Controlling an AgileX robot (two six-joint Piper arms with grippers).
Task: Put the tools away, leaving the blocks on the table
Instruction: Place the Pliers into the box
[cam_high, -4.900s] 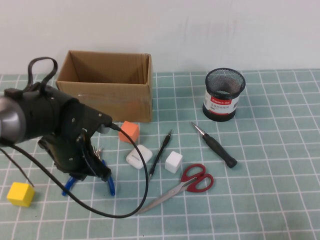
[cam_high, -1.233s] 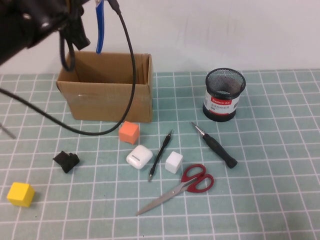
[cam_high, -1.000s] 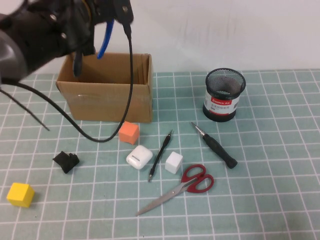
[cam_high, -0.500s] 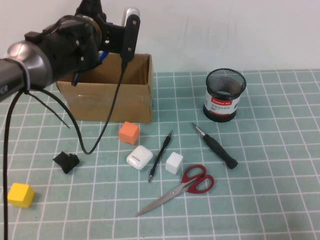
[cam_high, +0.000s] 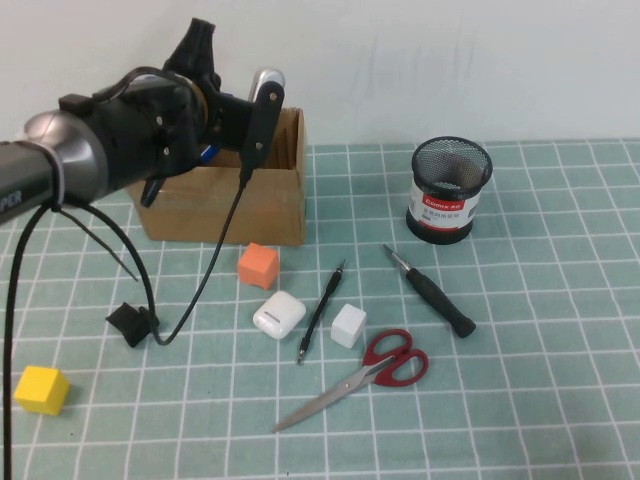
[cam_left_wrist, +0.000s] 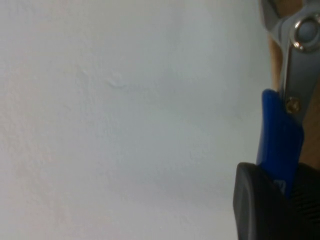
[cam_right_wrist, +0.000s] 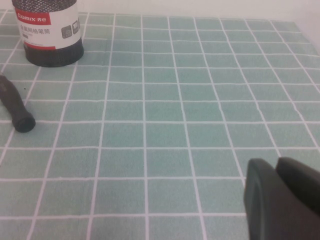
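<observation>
Above the open cardboard box (cam_high: 215, 180) at the far left of the surface (cam_high: 540, 400), the left arm hangs with its left claw (cam_left_wrist: 280, 200) clamped on the blue-handled pliers (cam_left_wrist: 282, 135); the high view hides that grip behind the arm's black body, showing only a sliver of blue at the box mouth, while the left wrist view shows the dark finger (cam_left_wrist: 260, 207) pressed on the blue handle and the steel pivot beyond it against the pale wall. Spread across the green grid mat, well apart from that claw, lie the remaining tools: the thin black stick tool (cam_high: 321, 311) near the middle, the black-handled screwdriver (cam_high: 432, 291) to its right, and the red-handled scissors (cam_high: 370, 373) nearer the camera. An orange block (cam_high: 258, 265) sits just in front of the box, a white block (cam_high: 347, 324) just right of the stick tool, a yellow block (cam_high: 41, 389) at the near left. Also on the mat are a white rounded case (cam_high: 279, 314), a small black lump (cam_high: 133, 322) and a mesh pen cup (cam_high: 449, 189). Only the right wrist view shows the right claw (cam_right_wrist: 282, 200), shut and empty, well above bare mat to the right of the screwdriver's handle end (cam_right_wrist: 15, 110) and the cup.
</observation>
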